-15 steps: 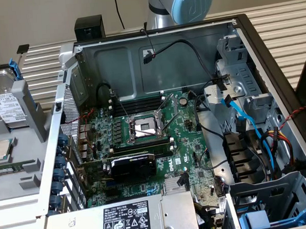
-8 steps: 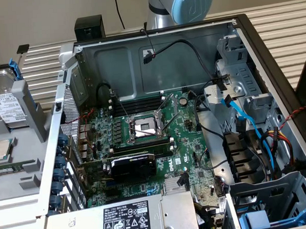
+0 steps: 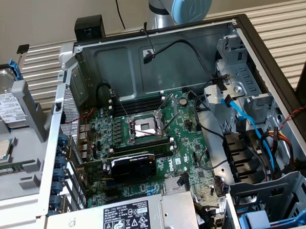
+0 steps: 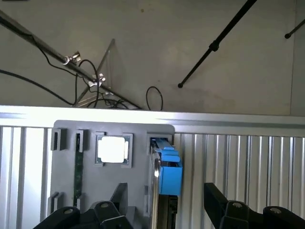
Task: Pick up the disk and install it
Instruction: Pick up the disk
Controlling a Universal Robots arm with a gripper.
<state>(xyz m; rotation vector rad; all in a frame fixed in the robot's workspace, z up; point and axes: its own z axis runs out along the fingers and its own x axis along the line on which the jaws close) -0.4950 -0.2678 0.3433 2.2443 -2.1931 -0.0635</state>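
Two white labels carry print: one on the disk (image 3: 8, 105), set in a grey tray (image 3: 19, 203) at the exterior view's left, outside the case (image 3: 140, 64), and one on the power supply (image 3: 133, 220) at the case's near edge, with rows of warning symbols. The lettering on both is too small to read. The graphics card (image 3: 131, 166) bears a small pale logo, also unreadable. In the wrist view the disk is seen edge-on, its blue carrier (image 4: 169, 172) at one end, just beside the CPU chip (image 4: 113, 149) seated in the same tray. The gripper (image 4: 164, 191) is released, jaws spread wide and holding nothing. Its dark fingers (image 4: 119, 198) stand to either side of the disk, apart from it as far as can be seen. The arm (image 3: 186, 5) rises at the far side of the case.
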